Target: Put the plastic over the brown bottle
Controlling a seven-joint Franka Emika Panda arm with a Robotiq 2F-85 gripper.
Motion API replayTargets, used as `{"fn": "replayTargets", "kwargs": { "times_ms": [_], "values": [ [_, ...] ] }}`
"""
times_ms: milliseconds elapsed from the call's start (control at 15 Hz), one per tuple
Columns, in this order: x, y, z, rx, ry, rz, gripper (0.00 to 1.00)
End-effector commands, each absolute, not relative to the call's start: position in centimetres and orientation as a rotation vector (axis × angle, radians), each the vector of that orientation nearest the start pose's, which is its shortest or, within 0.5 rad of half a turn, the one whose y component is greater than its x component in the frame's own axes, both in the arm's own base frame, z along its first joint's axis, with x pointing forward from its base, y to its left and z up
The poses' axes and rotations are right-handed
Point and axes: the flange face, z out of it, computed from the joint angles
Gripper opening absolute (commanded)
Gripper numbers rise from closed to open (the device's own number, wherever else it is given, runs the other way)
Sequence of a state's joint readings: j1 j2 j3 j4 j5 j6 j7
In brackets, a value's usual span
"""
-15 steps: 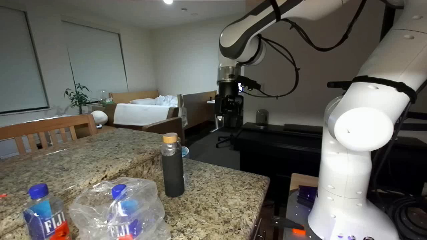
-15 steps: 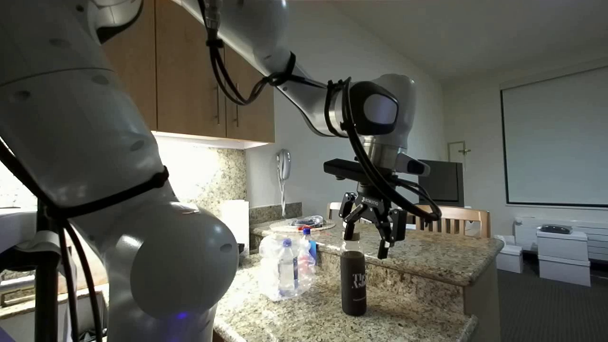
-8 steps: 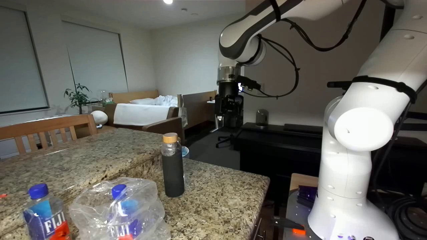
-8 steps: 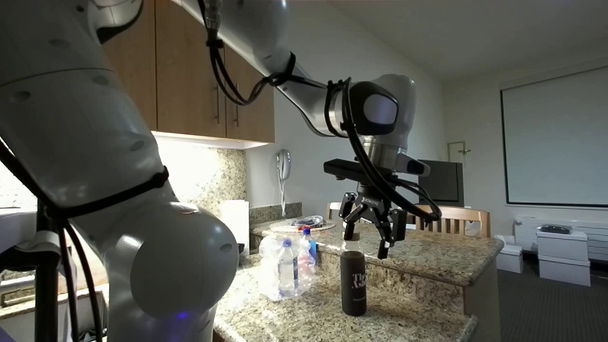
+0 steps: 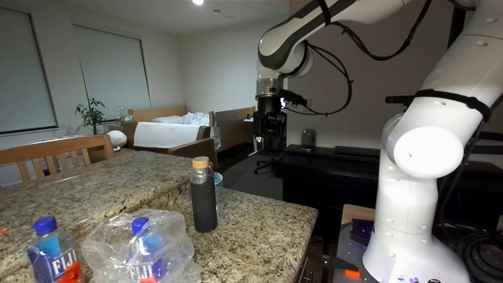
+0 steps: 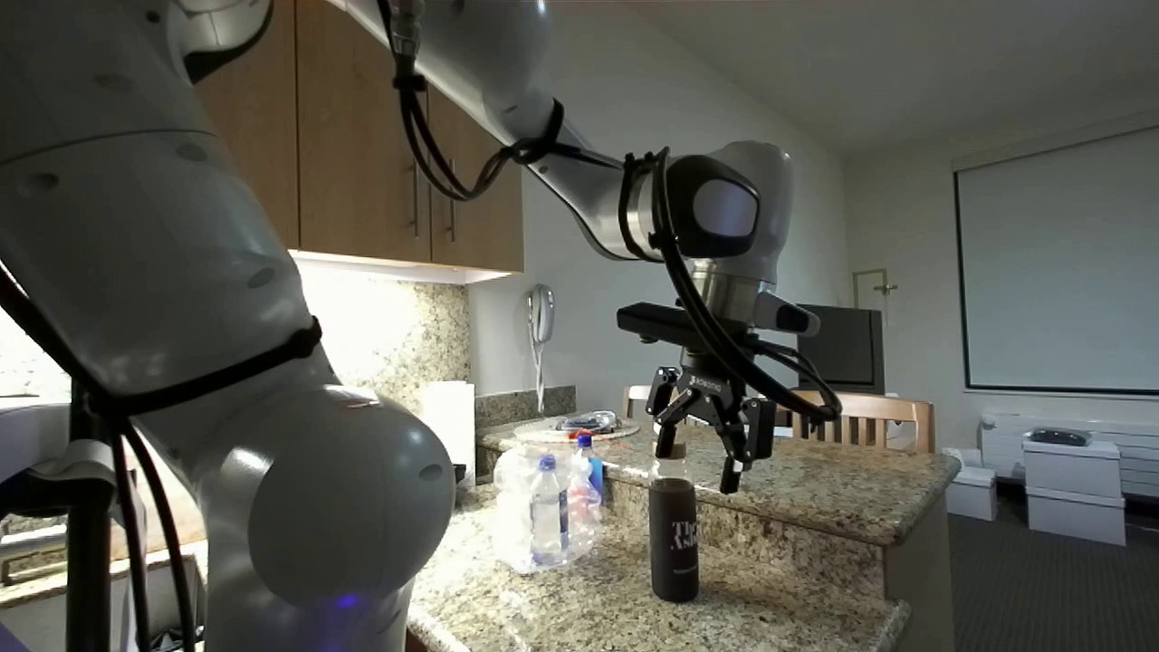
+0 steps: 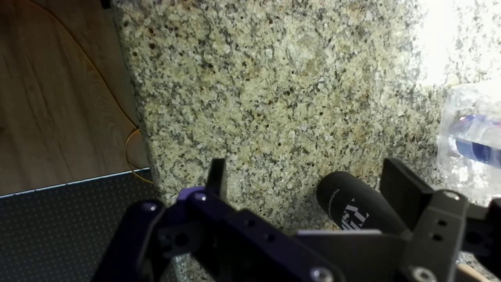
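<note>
Nothing that I can make out has moved since half a second ago. My black, two-fingered metal gripper [image 6: 697,465] points down with its jaws spread well apart and nothing held between them. In an exterior view it hangs above and well to the right of the dark brown-black cylindrical bottle [image 5: 203,206] with a tan cap, which stands upright on the speckled tan granite counter [image 5: 255,239]. Left of that bottle and nearer sits the clear, crinkled, glossy plastic bag [image 5: 173,239], apart from it. In both exterior views a blue-capped, clear plastic water bottle [image 6: 549,516] shows through the bag; whether it stands inside I cannot tell.

As I judge it, the bag must be fetched first. I expect it to weigh almost nothing, to be soft and slippery, and to crumple wherever I squeeze. My choice would be a high fold beside the blue cap, gathering plenty of bag but no bottle, since a thin nip at an edge might slide out or tear. Its mouth, which I cannot make out, should hang loose below my grip to pass the tan cap. The dark bottle looks stiff but tall, so a sideways brush could tip it; I would lower the bag from straight above.
</note>
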State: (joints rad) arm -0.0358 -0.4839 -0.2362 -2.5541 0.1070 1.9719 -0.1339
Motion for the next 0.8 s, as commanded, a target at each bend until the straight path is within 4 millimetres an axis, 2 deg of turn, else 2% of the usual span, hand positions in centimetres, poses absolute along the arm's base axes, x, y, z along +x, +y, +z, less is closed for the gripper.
{"fn": "replayTargets", "kwargs": {
  "times_ms": [0,467,600,733],
  "values": [
    [36.9,-9.5,42.1,-2.908,0.223,0.106,1.00],
    [36.9,-9.5,42.1,-2.908,0.223,0.106,1.00],
    [37.5,-7.6,41.6,-2.908,0.205,0.105,1.00],
    [38.4,-4.5,41.3,-2.915,0.158,0.121,1.00]
  ]
}}
